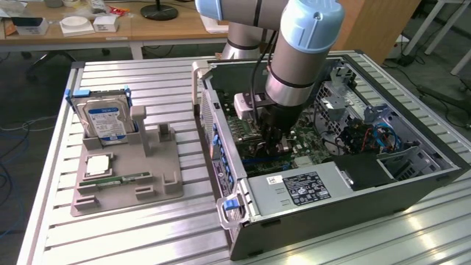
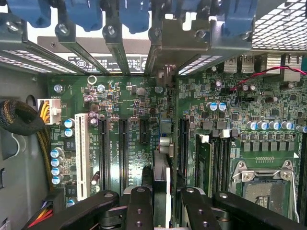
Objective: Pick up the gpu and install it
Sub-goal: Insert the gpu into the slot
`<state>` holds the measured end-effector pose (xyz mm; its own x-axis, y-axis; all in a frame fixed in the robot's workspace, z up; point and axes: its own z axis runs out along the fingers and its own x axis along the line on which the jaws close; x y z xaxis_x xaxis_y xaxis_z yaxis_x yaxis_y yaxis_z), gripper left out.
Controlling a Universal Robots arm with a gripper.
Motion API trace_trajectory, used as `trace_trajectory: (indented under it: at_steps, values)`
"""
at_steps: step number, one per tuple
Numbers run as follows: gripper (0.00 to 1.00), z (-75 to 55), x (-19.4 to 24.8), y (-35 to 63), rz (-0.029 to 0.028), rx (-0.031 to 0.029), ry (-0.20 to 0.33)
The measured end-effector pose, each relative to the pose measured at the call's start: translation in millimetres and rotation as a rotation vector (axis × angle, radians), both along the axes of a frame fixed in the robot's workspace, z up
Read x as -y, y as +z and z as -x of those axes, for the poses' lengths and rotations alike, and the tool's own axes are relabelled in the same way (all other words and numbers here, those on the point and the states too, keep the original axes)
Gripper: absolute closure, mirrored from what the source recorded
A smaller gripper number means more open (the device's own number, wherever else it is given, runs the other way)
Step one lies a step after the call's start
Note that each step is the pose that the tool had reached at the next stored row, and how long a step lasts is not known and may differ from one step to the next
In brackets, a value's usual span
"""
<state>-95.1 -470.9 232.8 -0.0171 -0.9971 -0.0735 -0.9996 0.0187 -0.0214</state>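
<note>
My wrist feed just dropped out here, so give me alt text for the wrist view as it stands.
The gripper holds the gpu edge-on over the green motherboard, among its black expansion slots; whether the card is seated cannot be told. The CPU socket lies beside the memory slots.

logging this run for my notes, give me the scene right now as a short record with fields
gripper: inside the open computer case, over the motherboard
fingers: closed on the graphics card, seen edge-on
graphics card: upright above the slots; seated or not, cannot tell
holder: on the exterior view's left, carrying a hard drive and a chip
table: slatted metal
</note>
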Motion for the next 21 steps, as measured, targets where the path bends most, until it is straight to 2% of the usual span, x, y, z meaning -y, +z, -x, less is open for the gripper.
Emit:
trace_trajectory:
  at_steps: [5, 11, 21]
  values:
    - [0.73, 0.0, 0.0, 0.0, -0.0002, 0.0005, 0.000]
    - [0.73, 0.7, -0.1, 3.3, -0.0003, 0.0072, 0.004]
    - [0.73, 0.7, 0.0, 2.8, -0.0002, 0.0072, 0.004]
